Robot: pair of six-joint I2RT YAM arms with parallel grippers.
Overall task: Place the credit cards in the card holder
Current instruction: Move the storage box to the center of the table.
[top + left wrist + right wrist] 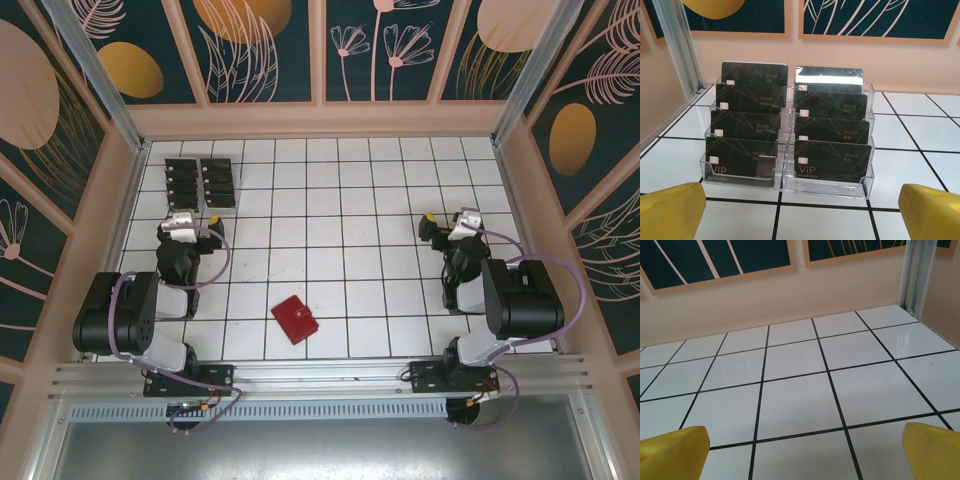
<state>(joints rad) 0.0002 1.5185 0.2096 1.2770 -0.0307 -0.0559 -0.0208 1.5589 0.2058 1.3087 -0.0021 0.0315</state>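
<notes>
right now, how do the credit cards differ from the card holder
The credit cards are black; the card holder is red. The cards stand in a clear rack at the far left; the holder lies flat, alone, near the front. Both are small and rectangular.

Glossy black credit cards point(832, 161) in a clear plastic rack point(826, 189), glossy white tiled table point(912, 134), matt red card holder point(296, 319)

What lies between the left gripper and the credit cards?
Nothing: only bare table separates the left gripper from the credit cards in their clear rack, as the left wrist view shows.
</notes>
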